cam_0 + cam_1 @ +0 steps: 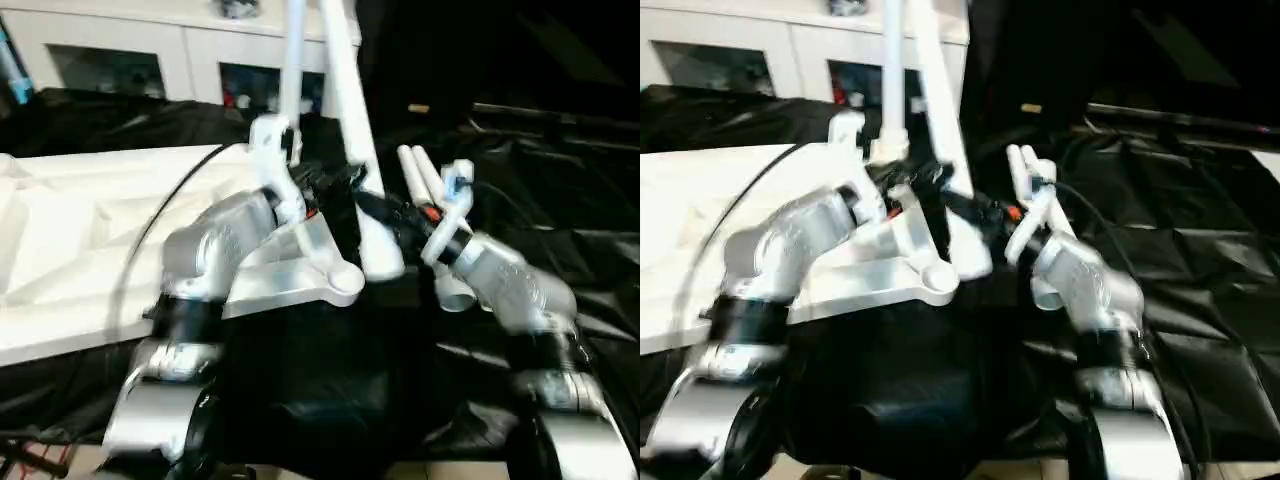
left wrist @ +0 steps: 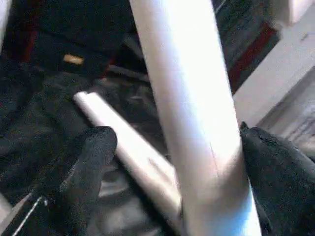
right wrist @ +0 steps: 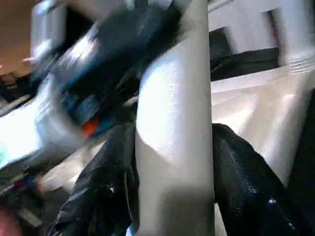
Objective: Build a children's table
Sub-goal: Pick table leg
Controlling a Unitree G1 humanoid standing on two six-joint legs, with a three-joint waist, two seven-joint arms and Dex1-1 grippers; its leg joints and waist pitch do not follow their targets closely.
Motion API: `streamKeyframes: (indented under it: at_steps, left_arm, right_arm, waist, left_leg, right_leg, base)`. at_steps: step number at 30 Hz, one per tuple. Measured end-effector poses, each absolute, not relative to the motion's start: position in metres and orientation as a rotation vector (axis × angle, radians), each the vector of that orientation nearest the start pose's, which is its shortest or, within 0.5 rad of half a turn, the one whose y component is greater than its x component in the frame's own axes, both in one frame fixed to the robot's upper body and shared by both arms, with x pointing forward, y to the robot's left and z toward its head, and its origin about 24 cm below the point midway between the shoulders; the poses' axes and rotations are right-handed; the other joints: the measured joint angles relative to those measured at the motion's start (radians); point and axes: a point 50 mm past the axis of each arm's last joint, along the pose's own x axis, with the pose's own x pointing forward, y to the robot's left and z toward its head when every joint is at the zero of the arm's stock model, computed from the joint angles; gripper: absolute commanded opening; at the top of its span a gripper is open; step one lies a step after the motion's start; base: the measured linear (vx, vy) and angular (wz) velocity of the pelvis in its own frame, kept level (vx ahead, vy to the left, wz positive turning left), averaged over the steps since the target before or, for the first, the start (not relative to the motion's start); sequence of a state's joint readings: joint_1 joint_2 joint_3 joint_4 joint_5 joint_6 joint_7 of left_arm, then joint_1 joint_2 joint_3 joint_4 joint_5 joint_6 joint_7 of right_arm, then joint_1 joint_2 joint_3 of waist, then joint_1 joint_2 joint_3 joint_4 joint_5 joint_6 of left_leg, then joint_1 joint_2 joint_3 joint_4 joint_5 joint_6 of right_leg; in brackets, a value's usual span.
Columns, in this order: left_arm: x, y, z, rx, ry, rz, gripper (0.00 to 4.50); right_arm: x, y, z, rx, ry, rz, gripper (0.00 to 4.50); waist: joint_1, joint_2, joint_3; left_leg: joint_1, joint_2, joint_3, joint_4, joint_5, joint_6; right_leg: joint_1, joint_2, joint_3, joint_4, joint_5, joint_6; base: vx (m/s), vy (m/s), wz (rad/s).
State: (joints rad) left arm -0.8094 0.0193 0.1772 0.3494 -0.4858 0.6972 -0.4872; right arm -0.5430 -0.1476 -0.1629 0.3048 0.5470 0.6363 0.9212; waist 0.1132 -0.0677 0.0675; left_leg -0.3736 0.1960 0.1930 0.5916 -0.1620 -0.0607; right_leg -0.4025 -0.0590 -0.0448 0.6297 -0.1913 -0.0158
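The white table top [image 1: 70, 240] lies on the left with its ribbed underside up. One white leg [image 1: 293, 60] stands upright behind its near corner. A second leg [image 1: 350, 120] leans up from the middle, and my right gripper [image 3: 174, 140] is shut on its lower part, both fingers [image 3: 106, 182] pressed against it. My left gripper [image 2: 174, 137] is open around the same leg [image 2: 192, 123], with one finger [image 2: 83, 167] standing clear of it. In the head view both grippers meet at the leg, the left gripper [image 1: 335, 190] just left of the right gripper [image 1: 388, 212].
Loose white legs [image 1: 425, 185] lie on the black cloth [image 1: 570, 200] just right of my right wrist. A white cabinet with glass doors [image 1: 130, 50] stands at the back. My silver forearms cross the foreground.
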Motion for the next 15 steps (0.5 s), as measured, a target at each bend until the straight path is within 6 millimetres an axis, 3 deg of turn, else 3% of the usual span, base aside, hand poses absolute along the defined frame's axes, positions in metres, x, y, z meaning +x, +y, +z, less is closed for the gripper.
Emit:
streamKeyframes:
  at_steps: [2,3,6,8,15]
  left_arm:
    - [0.36,0.073,0.164,-0.555,0.168,-0.828,4.5]
    - [0.359,0.07,0.165,-0.567,0.172,-0.842,4.23]
    - [0.357,0.069,0.167,-0.579,0.176,-0.863,4.12]
    - [0.356,0.071,0.168,-0.571,0.182,-0.858,3.79]
    - [0.357,0.08,0.157,-0.526,0.266,-0.68,3.15]
  right_arm:
    - [0.319,-0.118,0.106,0.564,0.158,1.072,1.86]
    - [0.319,-0.117,0.107,0.559,0.158,1.079,1.86]
    - [0.319,-0.115,0.108,0.554,0.156,1.082,1.86]
    - [0.318,-0.113,0.108,0.541,0.159,1.082,1.86]
    - [0.321,-0.099,0.103,0.439,0.192,1.037,1.86]
  waist:
    - [-0.003,0.001,0.0]
    - [-0.002,0.001,0.0]
    - [-0.001,0.001,0.001]
    - [0.0,0.001,0.001]
    - [0.0,0.0,0.001]
  left_leg:
    - [0.0,0.0,0.0,0.0,0.0,0.0]
    - [0.0,0.0,-0.001,0.0,0.0,0.0]
    - [0.0,0.0,-0.001,0.0,0.0,0.0]
    - [0.0,0.0,-0.001,0.0,0.0,0.0]
    - [-0.001,0.0,-0.001,0.0,0.0,0.0]
  right_leg:
    - [0.0,0.0,-0.001,0.0,0.001,0.0]
    - [0.0,0.0,-0.001,0.0,0.001,0.0]
    - [0.0,0.0,-0.001,0.0,0.001,0.0]
    - [0.0,0.0,-0.001,0.0,0.001,0.0]
    - [0.0,0.0,-0.001,-0.001,0.0,0.001]
  base:
    - [0.0,0.0,0.0]
    - [0.0,0.0,0.0]
    - [0.0,0.0,0.0]
    - [0.0,0.0,0.0]
    - [0.0,0.0,0.0]
